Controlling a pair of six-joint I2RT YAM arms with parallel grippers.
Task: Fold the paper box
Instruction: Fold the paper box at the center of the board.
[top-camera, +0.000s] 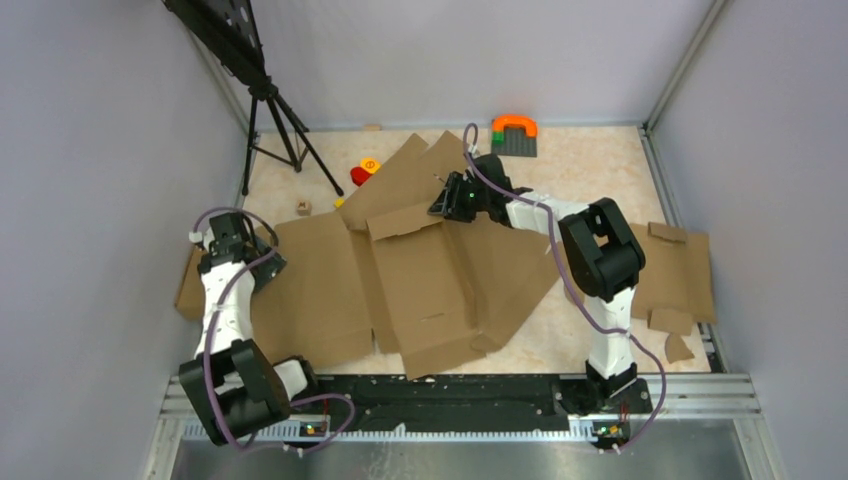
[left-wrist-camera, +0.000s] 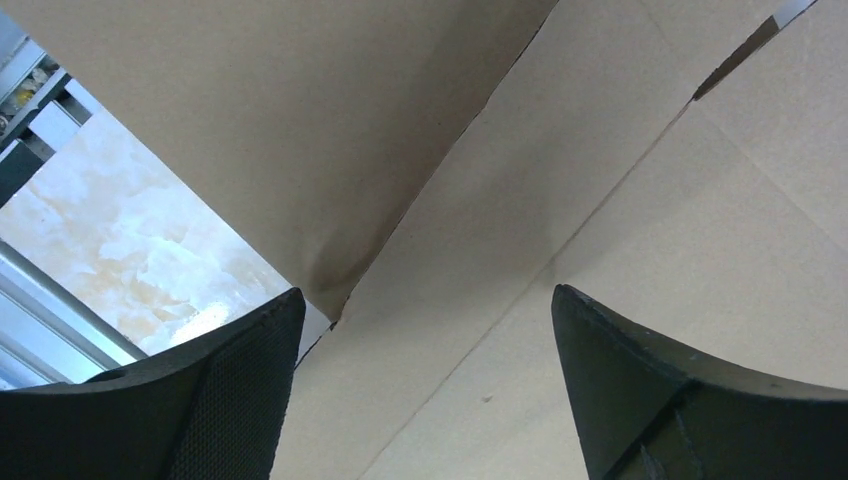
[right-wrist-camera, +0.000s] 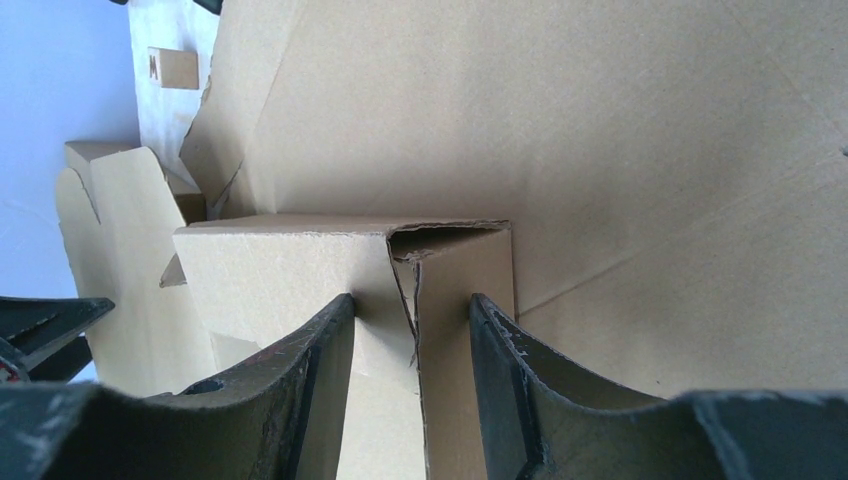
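The paper box (top-camera: 420, 290) is a large brown die-cut sheet spread across the middle of the table, with one long wall and a back corner standing up. My right gripper (top-camera: 445, 200) reaches to that back corner. In the right wrist view it (right-wrist-camera: 412, 297) is shut on the box's folded corner (right-wrist-camera: 440, 260), one finger on each side of the torn crease. My left gripper (top-camera: 268, 268) hovers over the box's left panel. In the left wrist view it (left-wrist-camera: 427, 290) stands wide open, with creased cardboard (left-wrist-camera: 560, 200) and some bare table top beyond the fingers.
A black tripod (top-camera: 275, 110) stands at the back left. A red and yellow toy (top-camera: 365, 170), a small wooden cube (top-camera: 303, 207) and an orange-and-grey block (top-camera: 514, 133) lie near the back. A smaller cardboard piece (top-camera: 680, 270) and scraps (top-camera: 672, 320) lie at the right.
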